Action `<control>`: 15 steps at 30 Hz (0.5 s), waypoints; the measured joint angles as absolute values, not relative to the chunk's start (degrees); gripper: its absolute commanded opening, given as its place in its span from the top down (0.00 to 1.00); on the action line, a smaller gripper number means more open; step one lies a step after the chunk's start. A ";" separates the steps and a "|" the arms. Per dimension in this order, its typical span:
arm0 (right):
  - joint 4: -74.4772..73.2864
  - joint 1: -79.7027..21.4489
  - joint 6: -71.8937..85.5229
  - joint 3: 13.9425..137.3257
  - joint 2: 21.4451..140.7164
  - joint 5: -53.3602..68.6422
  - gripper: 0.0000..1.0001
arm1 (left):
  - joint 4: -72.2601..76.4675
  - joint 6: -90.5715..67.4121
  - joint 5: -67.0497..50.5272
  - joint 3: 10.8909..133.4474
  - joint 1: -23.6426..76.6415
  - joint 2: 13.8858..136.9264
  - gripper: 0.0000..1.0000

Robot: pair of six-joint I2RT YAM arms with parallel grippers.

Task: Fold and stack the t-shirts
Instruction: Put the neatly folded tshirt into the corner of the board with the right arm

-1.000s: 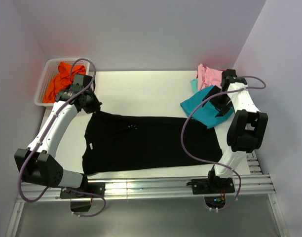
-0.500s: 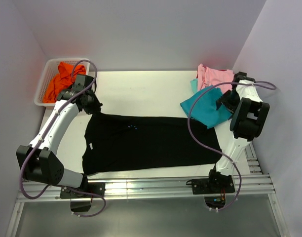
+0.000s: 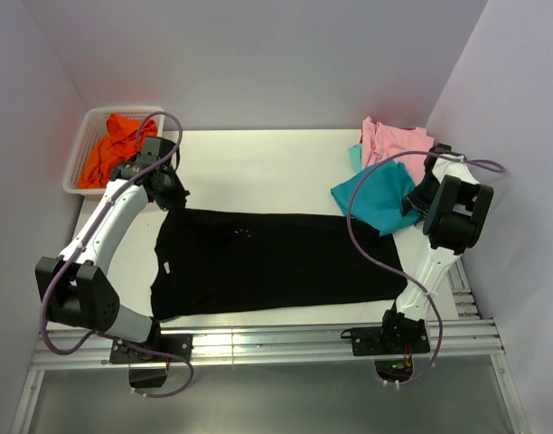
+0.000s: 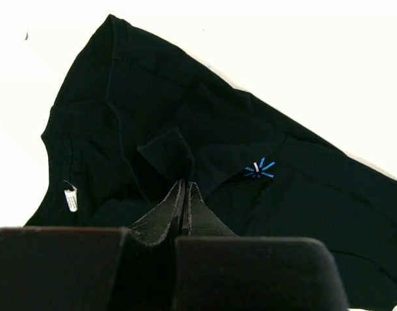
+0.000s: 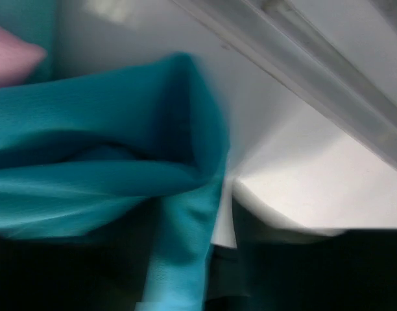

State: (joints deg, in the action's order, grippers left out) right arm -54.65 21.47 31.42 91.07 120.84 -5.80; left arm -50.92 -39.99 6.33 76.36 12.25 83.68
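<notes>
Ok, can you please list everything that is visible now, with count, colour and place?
black t-shirt: one, black with a small blue logo, spread flat on the middle of the table
teal t-shirts: two, teal, one crumpled at the right side, one showing from under the pink one
pink t-shirt: one, pink, far right corner, behind the crumpled teal one
orange t-shirt: orange, bunched in the basket; count not clear
basket: one, white mesh, far left corner
table: one, white, under the shirts
left gripper: one, black, shut and empty, above the far left part of the black t-shirt
right gripper: one, black, at the right edge of the crumpled teal t-shirt; open or shut is unclear
</notes>
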 measured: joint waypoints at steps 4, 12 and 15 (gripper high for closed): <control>-54.24 21.15 31.64 92.12 121.71 -5.08 1.00 | -50.92 -39.68 6.33 76.44 12.25 84.75 1.00; -57.14 21.15 31.64 98.52 124.44 -5.13 1.00 | -50.85 -39.66 5.93 76.44 12.25 85.38 1.00; -59.18 21.17 31.68 105.45 126.61 -5.34 1.00 | -50.83 -39.66 5.85 76.49 12.25 85.80 1.00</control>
State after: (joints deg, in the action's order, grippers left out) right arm -59.18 21.17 31.68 105.45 126.61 -5.34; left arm -50.83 -39.66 5.85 76.49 12.25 85.80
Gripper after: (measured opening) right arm 0.012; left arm 0.013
